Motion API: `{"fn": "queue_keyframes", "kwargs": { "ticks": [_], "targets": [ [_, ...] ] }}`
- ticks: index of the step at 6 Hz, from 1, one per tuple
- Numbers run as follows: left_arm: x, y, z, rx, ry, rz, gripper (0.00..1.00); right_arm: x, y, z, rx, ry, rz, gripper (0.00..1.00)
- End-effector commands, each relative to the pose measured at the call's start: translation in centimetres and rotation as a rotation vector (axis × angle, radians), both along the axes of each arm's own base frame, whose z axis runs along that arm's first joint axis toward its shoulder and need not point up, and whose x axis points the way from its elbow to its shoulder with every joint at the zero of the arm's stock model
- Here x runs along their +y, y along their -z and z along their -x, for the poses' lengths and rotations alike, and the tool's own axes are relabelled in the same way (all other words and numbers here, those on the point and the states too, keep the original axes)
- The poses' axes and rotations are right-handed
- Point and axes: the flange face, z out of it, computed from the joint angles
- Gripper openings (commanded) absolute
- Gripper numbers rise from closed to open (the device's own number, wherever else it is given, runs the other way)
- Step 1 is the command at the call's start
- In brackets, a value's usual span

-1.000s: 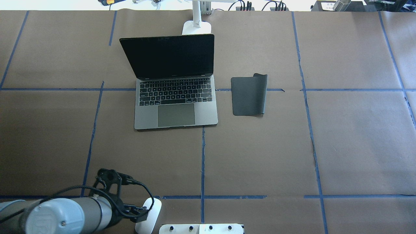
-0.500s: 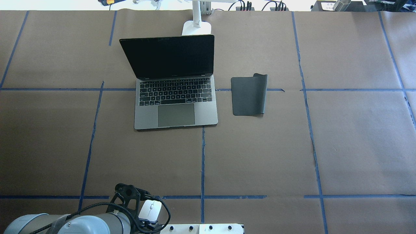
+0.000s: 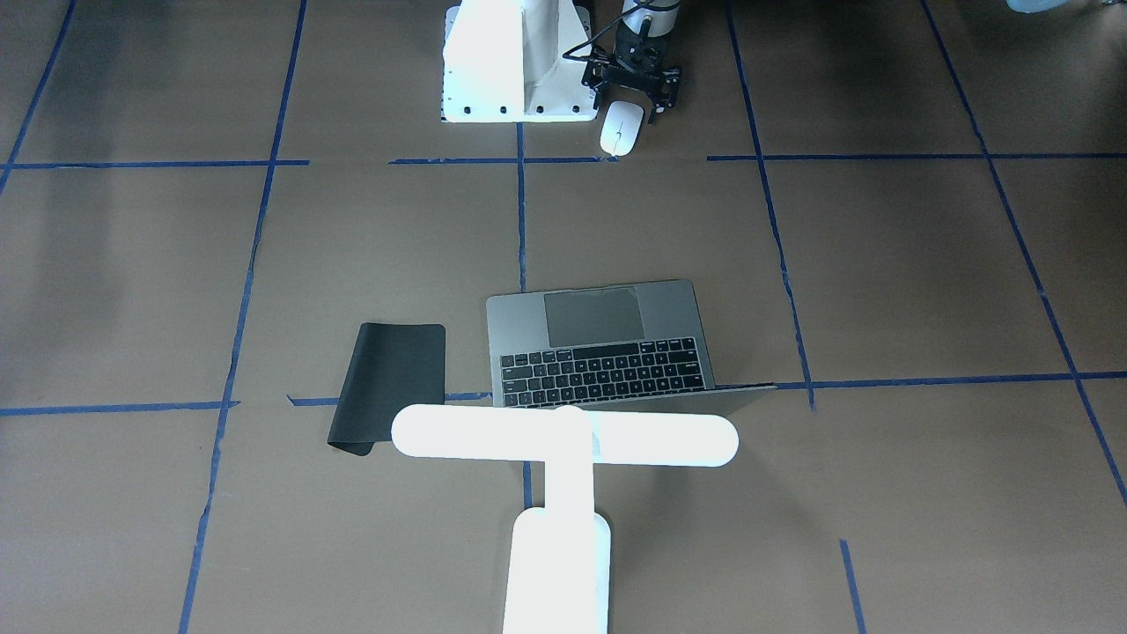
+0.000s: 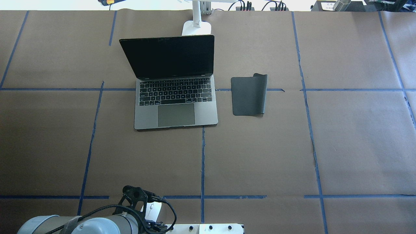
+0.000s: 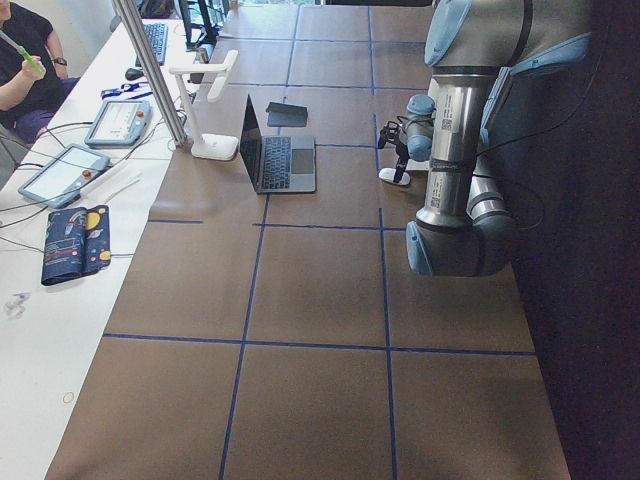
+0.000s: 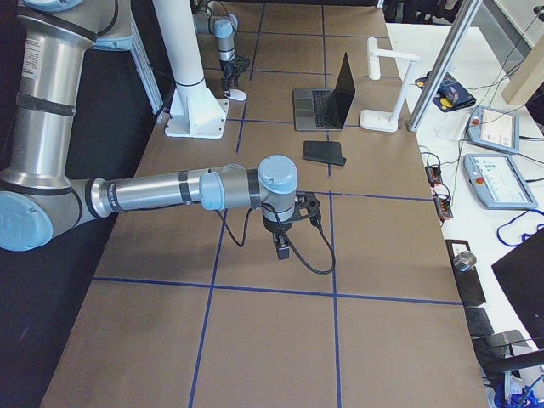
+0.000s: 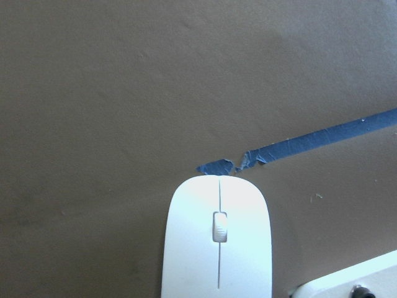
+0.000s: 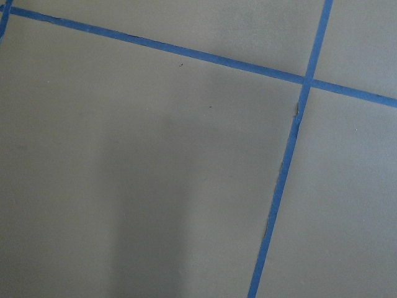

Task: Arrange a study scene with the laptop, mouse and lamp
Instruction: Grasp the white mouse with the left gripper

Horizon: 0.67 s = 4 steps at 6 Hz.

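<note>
White mouse (image 3: pixel 621 129) flat on table (image 3: pixel 880 264), ungripped; left hand (image 3: pixel 632 106) held spread over it, likely for carry to mat (image 3: pixel 387 379). Right hand (image 6: pixel 283 248): open and empty.

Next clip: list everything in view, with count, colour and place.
laptop: one, dark grey, open, table centre.
mouse: one, white, beside the pedestal.
lamp: one, white, behind the laptop.
mat: one, black, beside the laptop, one edge curled.
pedestal: one, white, bolted at the robot's edge.
table: one, brown paper, blue tape grid.
pendants: two, grey, side bench.
left gripper: one, black, apparently open, by the mouse.
right gripper: one, black, over bare table; open.
</note>
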Motion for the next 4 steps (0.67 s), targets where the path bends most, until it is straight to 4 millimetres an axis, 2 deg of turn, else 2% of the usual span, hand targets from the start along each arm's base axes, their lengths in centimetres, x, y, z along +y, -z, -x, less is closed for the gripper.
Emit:
{"fn": "queue_keyframes", "kwargs": {
  "ticks": [1, 4],
  "targets": [
    [0.12, -0.51, -0.47, -0.014, -0.007, -0.003, 0.98, 0.02, -0.19, 0.0, 0.001, -0.005, 0.009, 1.0],
    [0.13, -1.0, -0.76, -0.027, -0.011, -0.006, 0.97, 0.02, -0.33, 0.01, -0.001, -0.005, 0.013, 1.0]
  ]
}}
